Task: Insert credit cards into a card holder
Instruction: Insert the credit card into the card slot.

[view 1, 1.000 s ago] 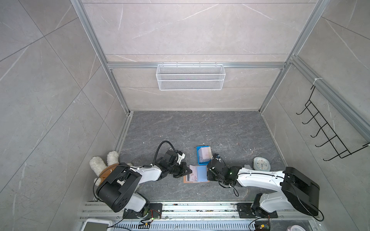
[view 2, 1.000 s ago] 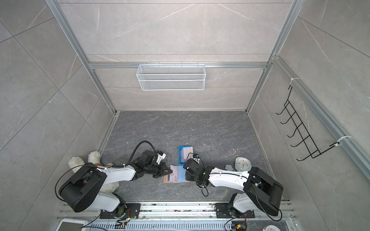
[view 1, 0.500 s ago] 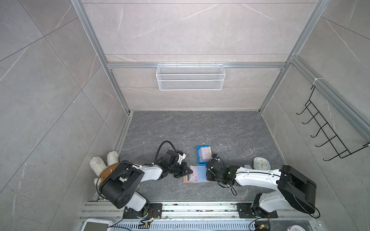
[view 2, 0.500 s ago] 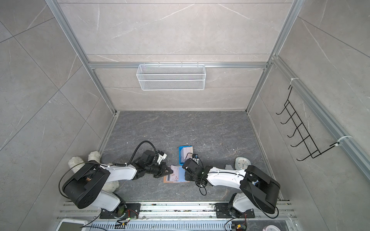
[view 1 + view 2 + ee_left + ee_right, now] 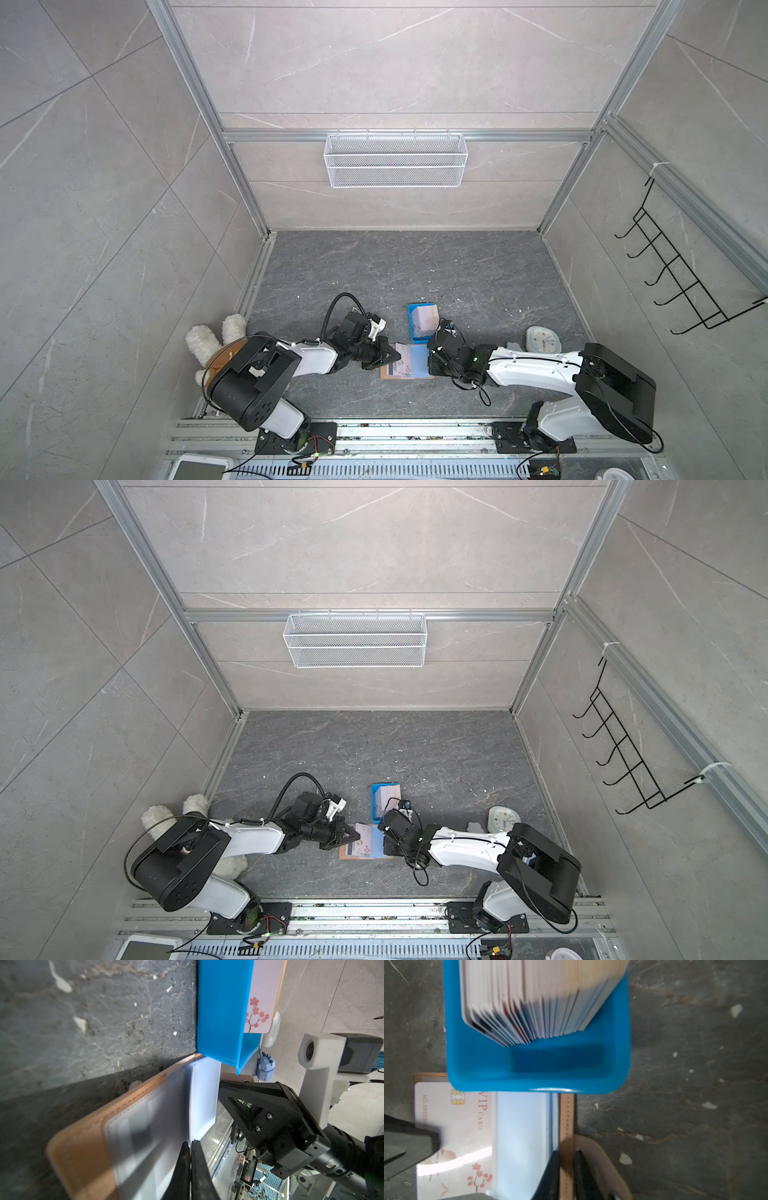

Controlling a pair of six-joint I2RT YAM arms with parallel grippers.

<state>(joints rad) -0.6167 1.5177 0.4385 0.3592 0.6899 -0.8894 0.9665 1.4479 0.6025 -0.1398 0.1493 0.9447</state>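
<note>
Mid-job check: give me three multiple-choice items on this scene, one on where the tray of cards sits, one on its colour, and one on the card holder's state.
1. Relative to the card holder, the tray sits:
A. just beyond its far edge, away from the robot
B. on its near side, toward the robot
C. far off in a back corner

2. The tray's colour is:
A. red
B. blue
C. white

3. The card holder is:
A. snapped shut
B. lying open, sleeves up
C. standing on edge

Answers:
1 A: both top views show the tray just past the holder's far edge.
2 B: its walls are bright blue in both wrist views.
3 B: the right wrist view shows the clear sleeves spread flat between the tan edges.
</note>
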